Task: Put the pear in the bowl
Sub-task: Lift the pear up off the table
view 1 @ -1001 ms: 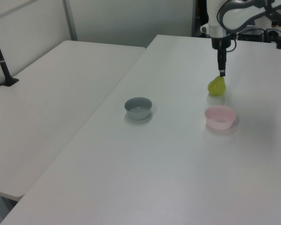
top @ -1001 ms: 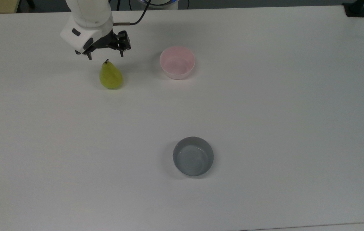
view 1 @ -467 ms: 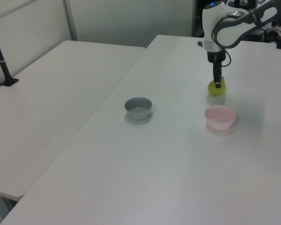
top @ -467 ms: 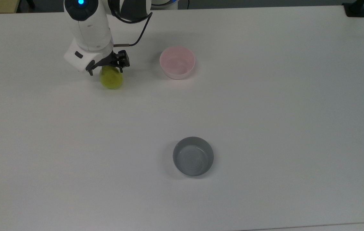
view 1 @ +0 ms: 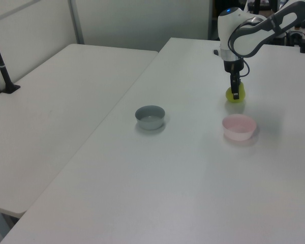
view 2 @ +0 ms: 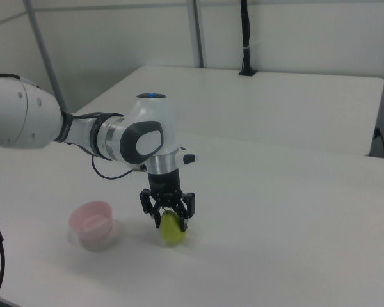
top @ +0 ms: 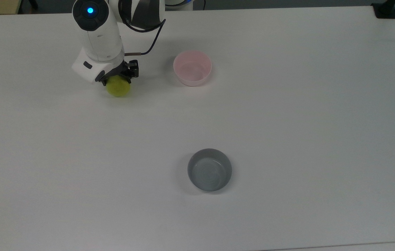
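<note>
Since a second ago the gripper has come down from above the pear and now straddles its upper part, hiding the stem and narrow neck in the top view, where just the rounded lower body shows below the black fingers. Seen in the right view, a finger stands on each side of the fruit and against it; whether they are truly clamped on it cannot be made out. From the left view the gripper covers the middle of the pear, so only yellow-green slivers show around it. It stands on the table near the far edge in the top view, toward the far left corner. Well apart to its right in the same view sits the pink bowl, and the grey bowl lies nearer the near edge.
</note>
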### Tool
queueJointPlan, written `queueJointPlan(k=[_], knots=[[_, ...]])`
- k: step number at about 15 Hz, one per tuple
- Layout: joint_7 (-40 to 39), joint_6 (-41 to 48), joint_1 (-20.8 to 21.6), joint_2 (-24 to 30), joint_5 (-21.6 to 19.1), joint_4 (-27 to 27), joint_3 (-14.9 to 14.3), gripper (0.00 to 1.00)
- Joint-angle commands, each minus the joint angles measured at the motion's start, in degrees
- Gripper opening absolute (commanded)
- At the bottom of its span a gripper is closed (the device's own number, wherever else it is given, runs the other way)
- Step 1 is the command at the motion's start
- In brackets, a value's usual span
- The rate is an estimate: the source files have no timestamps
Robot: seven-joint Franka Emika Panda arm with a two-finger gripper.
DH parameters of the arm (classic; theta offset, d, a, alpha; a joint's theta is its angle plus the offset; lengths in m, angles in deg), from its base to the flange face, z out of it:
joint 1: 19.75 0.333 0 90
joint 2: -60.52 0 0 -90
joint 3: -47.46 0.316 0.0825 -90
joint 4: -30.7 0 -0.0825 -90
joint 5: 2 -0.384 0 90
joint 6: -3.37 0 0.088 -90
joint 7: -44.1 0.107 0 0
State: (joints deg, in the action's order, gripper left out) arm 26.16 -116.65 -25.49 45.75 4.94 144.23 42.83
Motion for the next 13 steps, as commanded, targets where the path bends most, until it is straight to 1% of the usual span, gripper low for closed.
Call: queueJointPlan(k=[1, 4, 8, 10, 13], knots=[[-1.04, -1.54, 0.03, 0.27, 0.89, 0.81, -0.03, 0.49], [-0.96, 0.39, -0.05, 1.67, 0.97, 0.46, -0.03, 0.48], [-1.31, 9.35, -0.14, 5.97, 0.97, -3.13, -0.03, 0.48], [-1.31, 11.81, -0.06, 8.08, 0.97, -3.58, -0.03, 0.48], [-0.61, 15.24, 0.91, 10.89, 0.97, -3.58, 0.76, 0.48]])
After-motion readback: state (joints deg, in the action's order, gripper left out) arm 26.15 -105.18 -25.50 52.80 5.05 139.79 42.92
